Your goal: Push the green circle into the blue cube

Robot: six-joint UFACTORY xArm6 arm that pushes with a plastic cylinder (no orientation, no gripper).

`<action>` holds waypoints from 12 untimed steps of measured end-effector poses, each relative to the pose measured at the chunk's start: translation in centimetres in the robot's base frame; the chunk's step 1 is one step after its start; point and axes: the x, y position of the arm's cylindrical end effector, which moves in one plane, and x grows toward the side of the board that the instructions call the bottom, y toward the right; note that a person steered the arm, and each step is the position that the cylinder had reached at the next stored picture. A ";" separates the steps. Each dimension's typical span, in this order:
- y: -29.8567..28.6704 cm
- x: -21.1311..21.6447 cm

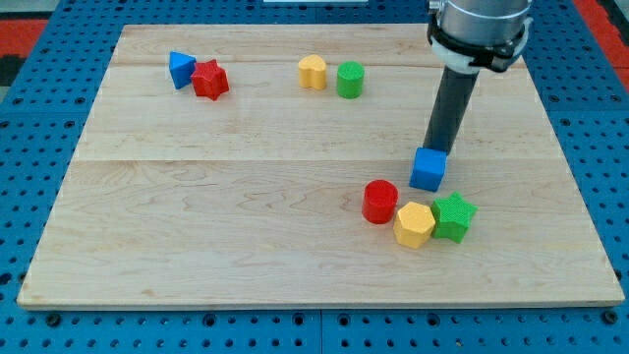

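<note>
The green circle (350, 80) stands near the view's top centre, touching or almost touching a yellow block (313, 72) on its left. The blue cube (428, 169) sits at the right of centre. My tip (433, 149) is right behind the blue cube's top edge, touching or nearly touching it, and far to the lower right of the green circle.
A red cylinder (379, 202), a yellow hexagon (414, 224) and a green star (453, 216) cluster just below the blue cube. A blue triangular block (180, 69) and a red star (209, 80) sit together at the top left. The wooden board (246, 197) lies on a blue pegboard.
</note>
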 end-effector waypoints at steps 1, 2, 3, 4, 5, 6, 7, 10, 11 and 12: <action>-0.7 2.0; -0.7 -1.5; -1.4 -7.0; -3.4 -11.7; -6.9 -14.3; -14.0 -14.3; -14.9 -16.0; -21.5 -19.4; -18.2 -18.0; -17.4 -14.2</action>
